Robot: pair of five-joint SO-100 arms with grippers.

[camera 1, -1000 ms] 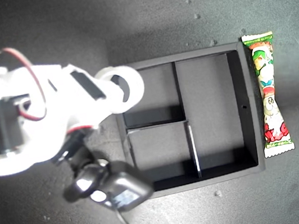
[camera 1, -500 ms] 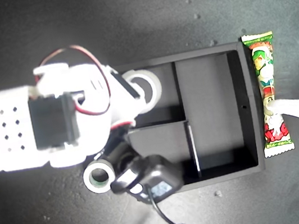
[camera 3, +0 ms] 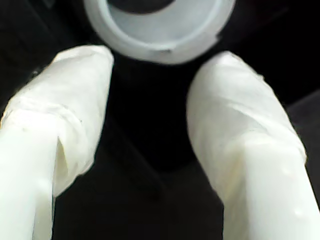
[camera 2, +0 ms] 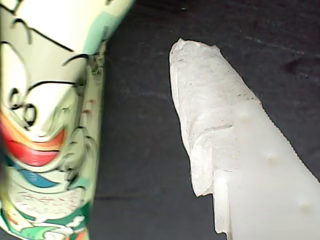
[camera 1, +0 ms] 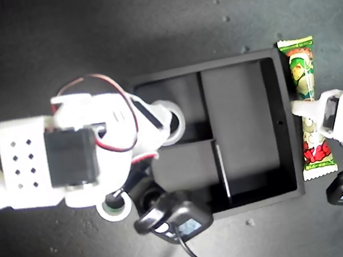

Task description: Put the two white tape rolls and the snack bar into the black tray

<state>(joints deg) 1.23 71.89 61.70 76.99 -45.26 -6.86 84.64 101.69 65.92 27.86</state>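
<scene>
My second hand (camera 1: 165, 121) hangs over the black tray (camera 1: 278, 126), at about nine o'clock in the exterior view. Its fingers (camera 3: 235, 120) stand apart, with the first white tape roll (camera 1: 172, 122) just off their tips, not clamped. That roll lies flat in the small compartment at the tray's ten o'clock corner, its hole facing up; whether the fingertips touch it I cannot tell.

The second white tape roll (camera 1: 114, 208), the one with the greenish core, lies flat on the dark tabletop (camera 1: 28, 47) outside the tray, at about eight o'clock from it, partly hidden under the arm.

The snack bar (camera 1: 309, 117) lies on the tabletop just outside the tray's three o'clock wall, its long axis running twelve to six, parallel to that wall, crimped ends pointing to twelve and six.

My first hand (camera 1: 304, 109) sits at the bar's middle. In the first wrist view one finger (camera 2: 215, 125) stands apart from the wrapper (camera 2: 45, 125), so the hand is spread and not clamped.
</scene>
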